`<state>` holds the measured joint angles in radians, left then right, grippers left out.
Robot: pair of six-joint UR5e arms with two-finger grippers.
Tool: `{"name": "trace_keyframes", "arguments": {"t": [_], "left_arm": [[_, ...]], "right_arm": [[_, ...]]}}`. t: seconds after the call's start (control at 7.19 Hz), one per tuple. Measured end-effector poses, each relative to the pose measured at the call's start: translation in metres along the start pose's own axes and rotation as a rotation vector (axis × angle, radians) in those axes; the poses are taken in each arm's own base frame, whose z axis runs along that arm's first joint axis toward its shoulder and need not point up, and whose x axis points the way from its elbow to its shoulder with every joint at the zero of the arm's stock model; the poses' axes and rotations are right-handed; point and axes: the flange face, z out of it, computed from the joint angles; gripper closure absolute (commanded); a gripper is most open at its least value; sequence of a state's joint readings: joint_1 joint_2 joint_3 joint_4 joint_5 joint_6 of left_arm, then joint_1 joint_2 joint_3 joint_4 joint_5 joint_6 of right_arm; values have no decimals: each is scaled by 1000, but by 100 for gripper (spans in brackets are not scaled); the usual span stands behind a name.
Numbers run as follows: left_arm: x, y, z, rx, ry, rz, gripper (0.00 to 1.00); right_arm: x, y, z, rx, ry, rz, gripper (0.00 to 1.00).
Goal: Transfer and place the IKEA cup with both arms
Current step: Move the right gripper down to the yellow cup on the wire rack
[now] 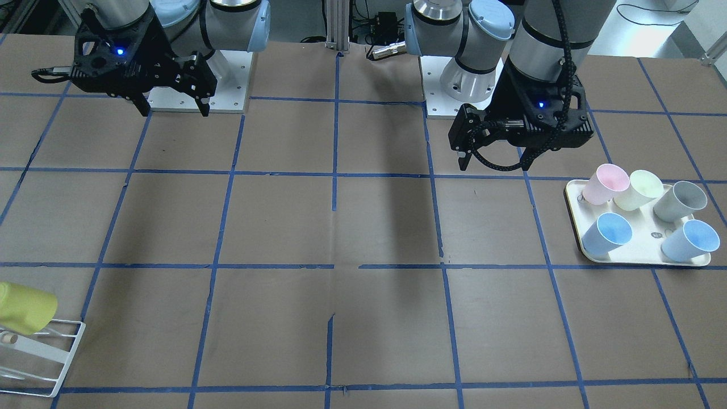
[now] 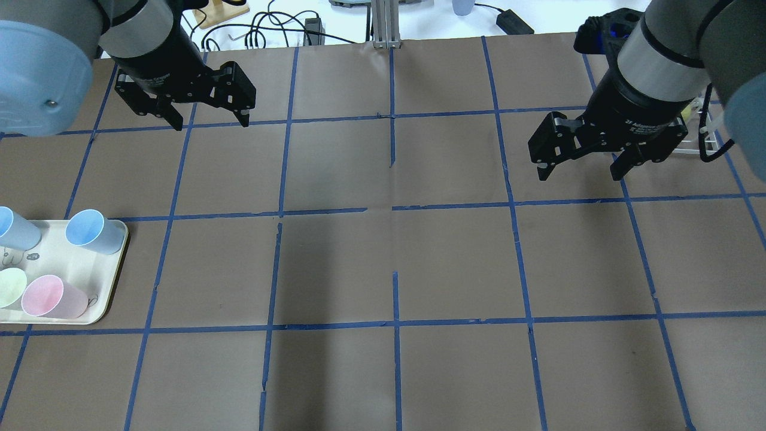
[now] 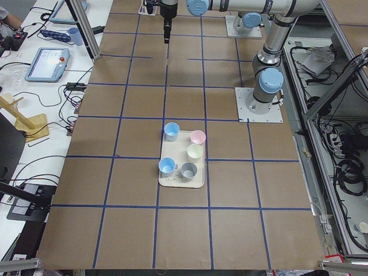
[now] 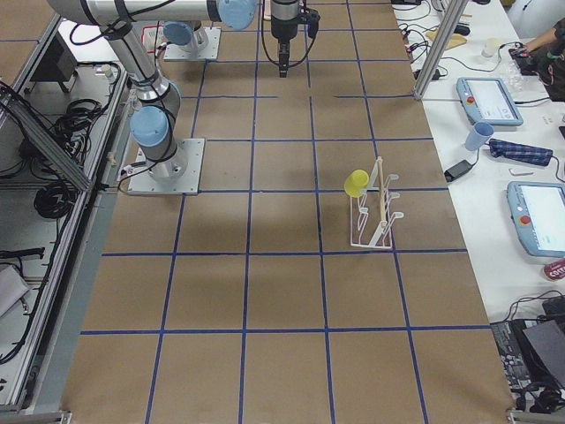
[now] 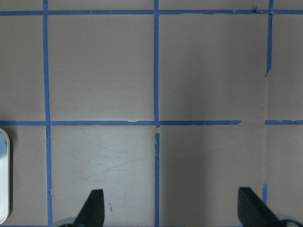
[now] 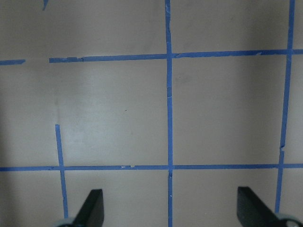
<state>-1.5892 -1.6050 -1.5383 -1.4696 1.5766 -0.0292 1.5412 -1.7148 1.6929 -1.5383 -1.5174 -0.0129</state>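
Note:
The IKEA cup (image 1: 25, 307), bright lime-yellow, hangs tilted on a white wire rack (image 1: 54, 358) at the table edge on my right side. It also shows in the exterior right view (image 4: 356, 184). In the overhead view my right arm hides most of it. My right gripper (image 2: 579, 176) is open and empty, above the table well short of the rack; its fingertips (image 6: 94, 203) frame bare table. My left gripper (image 2: 210, 124) is open and empty above bare table, well away from the cup. Its fingertips (image 5: 94, 203) show only taped table.
A cream tray (image 1: 644, 241) on my left side holds a pink cup (image 1: 606, 184), a pale yellow cup (image 1: 639, 190), a grey cup (image 1: 680, 201) and two blue cups (image 1: 608, 236). Blue tape lines grid the brown table (image 2: 389, 269).

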Motion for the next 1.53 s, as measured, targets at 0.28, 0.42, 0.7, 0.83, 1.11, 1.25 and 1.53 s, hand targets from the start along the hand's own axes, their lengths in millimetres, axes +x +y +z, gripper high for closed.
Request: {"name": "trace_keyframes", "arguments": {"t": [0.28,0.42,0.7,0.83,1.11,1.25,1.53], "left_arm": [[1,-1,-4,7,0,1,0],[1,0,-3,6,0,1,0],[1,1,-3,6,0,2,0],[1,2,-4,5,-1,2,0],[1,2,-4,7,1,2,0],[1,1,-5,8,2,1,0],[0,0,-5,9,2,0,0]], "right_arm": [[1,-1,1,1,1,-5,0],[1,-2,2,1,1,-4,0],[17,-10,2,4,-1,-52,0],[38,-17,2,11,-1,-77,0],[88,-38,4,39,7,-155,0],[112,-54,10,58,16,-204,0],[161,-85,25,95,40,-280,0]]}}
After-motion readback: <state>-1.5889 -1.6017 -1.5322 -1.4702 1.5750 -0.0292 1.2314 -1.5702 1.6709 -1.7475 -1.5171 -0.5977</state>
